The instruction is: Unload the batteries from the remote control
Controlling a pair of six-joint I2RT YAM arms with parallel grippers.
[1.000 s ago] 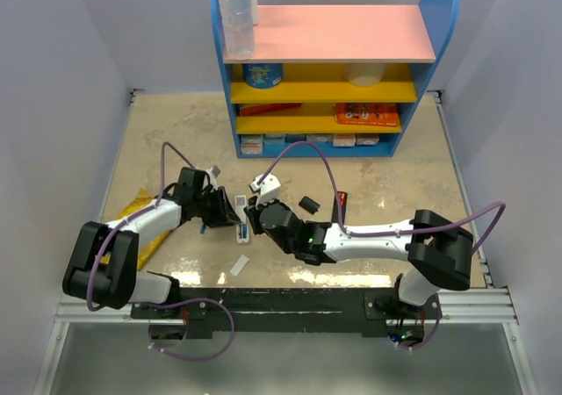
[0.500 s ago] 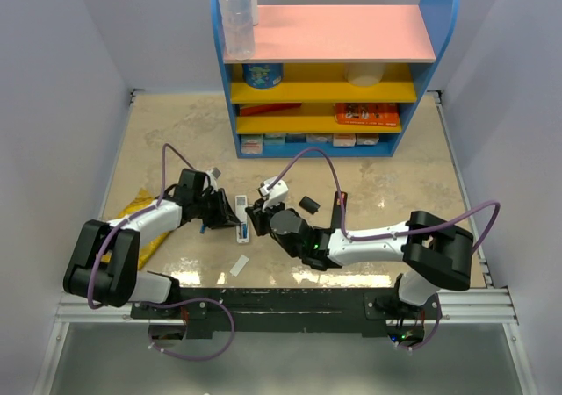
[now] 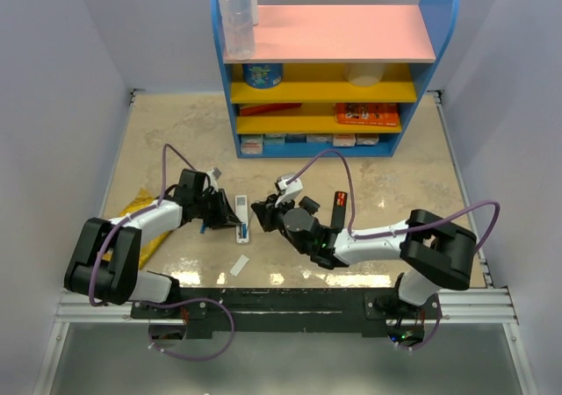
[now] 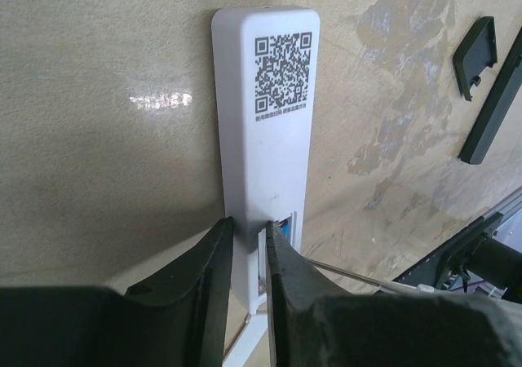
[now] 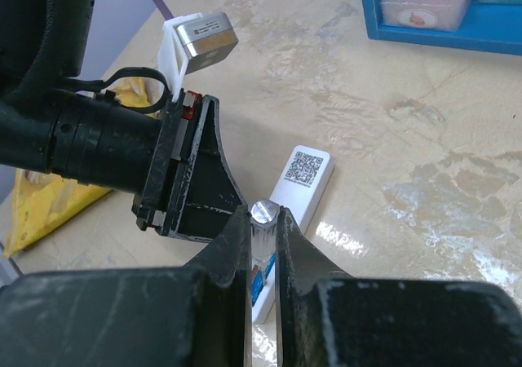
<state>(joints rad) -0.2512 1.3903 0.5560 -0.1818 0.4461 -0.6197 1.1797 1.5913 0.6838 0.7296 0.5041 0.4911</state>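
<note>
The white remote control lies back-up on the table, QR sticker at its far end. My left gripper is shut on the side wall of its near end, at the open battery bay. A blue battery shows inside the bay, also the battery in the right wrist view. My right gripper is shut on a thin grey metal stick, whose shaft points down at the bay. In the top view the left gripper and right gripper flank the remote.
A white cover piece lies near the front edge. A black cover and a dark remote lie to the right. A yellow bag sits at the left. The blue shelf unit stands at the back.
My left jaws have narrowed onto the remote's end. The right wrist has swung to the right and tilted while its fingertips stayed by the remote.
</note>
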